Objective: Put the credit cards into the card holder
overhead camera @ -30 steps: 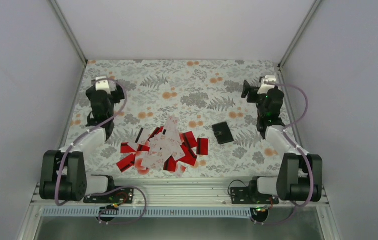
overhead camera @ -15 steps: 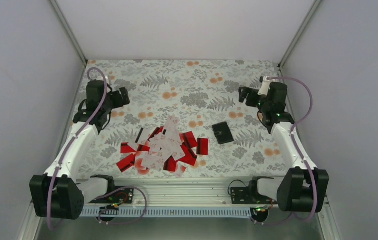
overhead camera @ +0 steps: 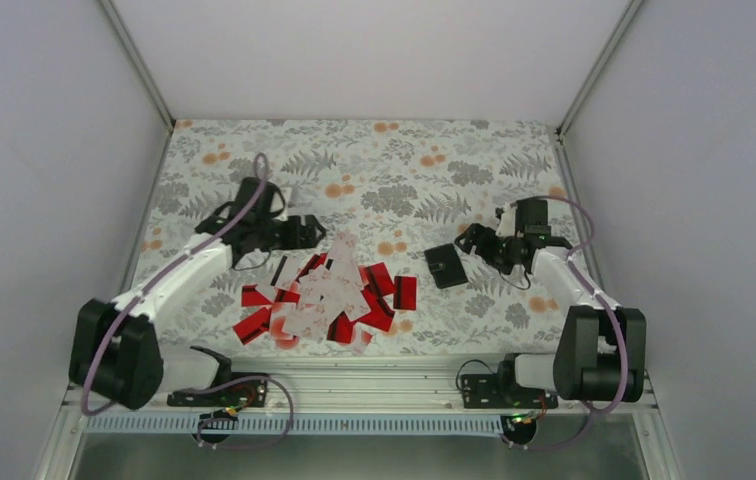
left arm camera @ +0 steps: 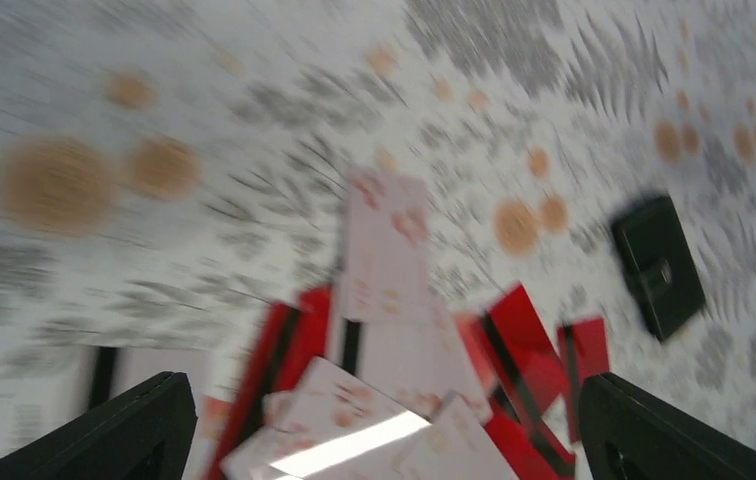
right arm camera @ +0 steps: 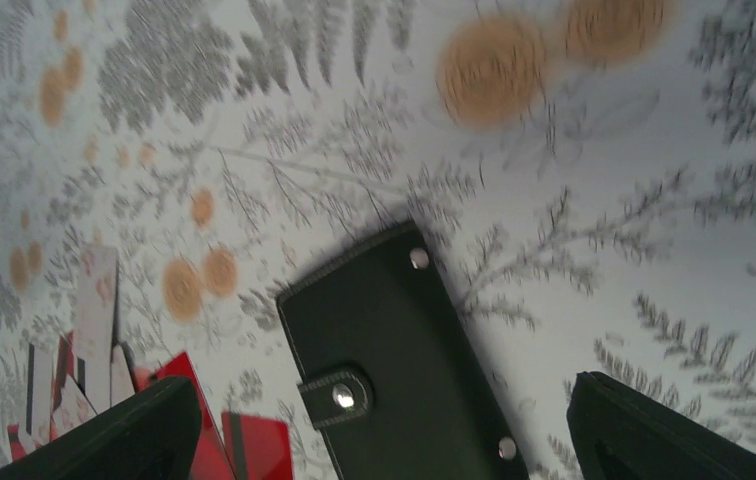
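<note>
— What is laid on the floral worktop (overhead camera: 384, 160)?
— Thin red and pale cards (overhead camera: 324, 295), heaped at lower centre, too overlapped to be counted; one black stitched holder (overhead camera: 445, 265), snapped shut, just right of them.
— And the tools?
— The left tool (overhead camera: 309, 232) and right tool (overhead camera: 471, 240) are both spread wide.

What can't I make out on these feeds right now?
Card count: the credit cards overlap in a heap, hiding the lower ones.
Card print: the left wrist view is motion-blurred, and the top view is too small.
Inside of the card holder: it lies closed, and the right wrist view's bottom edge crops its near end.
</note>
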`<state>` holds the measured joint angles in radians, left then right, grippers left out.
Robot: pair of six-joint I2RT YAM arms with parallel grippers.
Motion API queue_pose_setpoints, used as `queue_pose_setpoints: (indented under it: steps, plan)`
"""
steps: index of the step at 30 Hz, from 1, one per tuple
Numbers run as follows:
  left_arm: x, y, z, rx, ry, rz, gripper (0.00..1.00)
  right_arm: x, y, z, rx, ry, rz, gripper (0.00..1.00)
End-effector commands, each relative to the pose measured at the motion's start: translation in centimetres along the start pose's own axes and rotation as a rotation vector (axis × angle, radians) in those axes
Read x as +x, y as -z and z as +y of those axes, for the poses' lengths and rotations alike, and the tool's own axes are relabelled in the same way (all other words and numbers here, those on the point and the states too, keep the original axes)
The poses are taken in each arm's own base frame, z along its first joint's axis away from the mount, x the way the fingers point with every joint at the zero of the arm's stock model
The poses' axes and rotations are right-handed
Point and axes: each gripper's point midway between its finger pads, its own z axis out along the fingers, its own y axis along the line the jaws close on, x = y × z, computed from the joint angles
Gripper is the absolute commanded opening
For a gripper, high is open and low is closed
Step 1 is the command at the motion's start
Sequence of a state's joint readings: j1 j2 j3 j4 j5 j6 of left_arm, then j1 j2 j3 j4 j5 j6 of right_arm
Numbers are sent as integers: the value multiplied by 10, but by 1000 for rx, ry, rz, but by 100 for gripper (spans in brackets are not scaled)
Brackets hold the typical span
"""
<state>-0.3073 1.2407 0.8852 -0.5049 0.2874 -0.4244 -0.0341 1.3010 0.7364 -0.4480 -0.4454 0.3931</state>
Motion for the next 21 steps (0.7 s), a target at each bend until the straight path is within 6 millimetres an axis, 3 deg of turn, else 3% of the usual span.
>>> queue_pose_setpoints:
  steps: [1,12,17,21]
  plan:
    - [23,-32,-46,127,22,128,94,25,-6,-7,0,-67,89,90]
    - [32,-102,-159,235,-89,266,86,40,-20,-30,80,-117,154,81]
    - [47,-131,-191,261,-115,333,79,46,-26,-29,47,-148,169,76]
    - [64,-154,-199,262,-127,385,77,50,-28,-32,59,-141,184,74]
